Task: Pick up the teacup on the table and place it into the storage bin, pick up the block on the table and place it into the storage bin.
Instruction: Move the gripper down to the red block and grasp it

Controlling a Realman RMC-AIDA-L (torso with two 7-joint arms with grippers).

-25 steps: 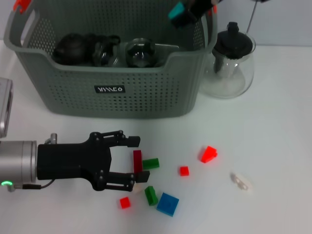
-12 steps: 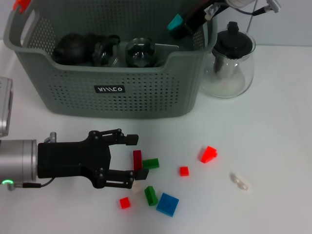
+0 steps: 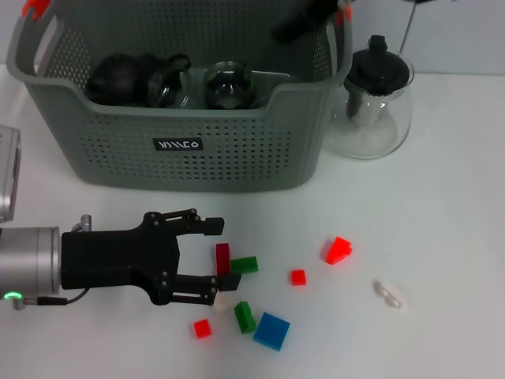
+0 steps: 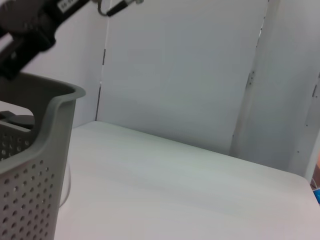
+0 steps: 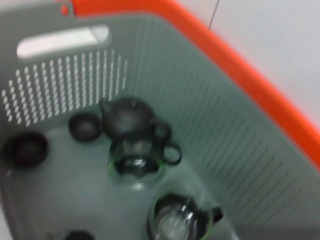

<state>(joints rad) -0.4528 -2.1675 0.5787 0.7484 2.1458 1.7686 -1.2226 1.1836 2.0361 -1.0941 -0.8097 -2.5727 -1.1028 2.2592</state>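
The grey-green storage bin [image 3: 189, 150] stands at the back of the table. Inside it lie a black teapot [image 5: 131, 118], glass cups [image 5: 136, 162] and small dark cups [image 5: 84, 126]. I see no teacup on the table. Loose blocks lie in front of the bin: a dark red block [image 3: 222, 259], a green block [image 3: 245, 264] and a blue block [image 3: 271, 330]. My left gripper [image 3: 211, 260] is open low over the table, with the dark red block below its fingertips. High over the bin's back right corner is my right gripper [image 3: 304, 20], and no block shows in it.
A glass teapot with a black lid [image 3: 371, 99] stands right of the bin. More small blocks are scattered about: red ones [image 3: 338, 249] [image 3: 297, 276] [image 3: 203, 328], another green one [image 3: 244, 316] and a white piece [image 3: 388, 294]. The bin's corner [image 4: 30, 150] fills the side of the left wrist view.
The teal block that the right gripper held over the bin no longer shows. The left gripper has drawn back very slightly and stays open.
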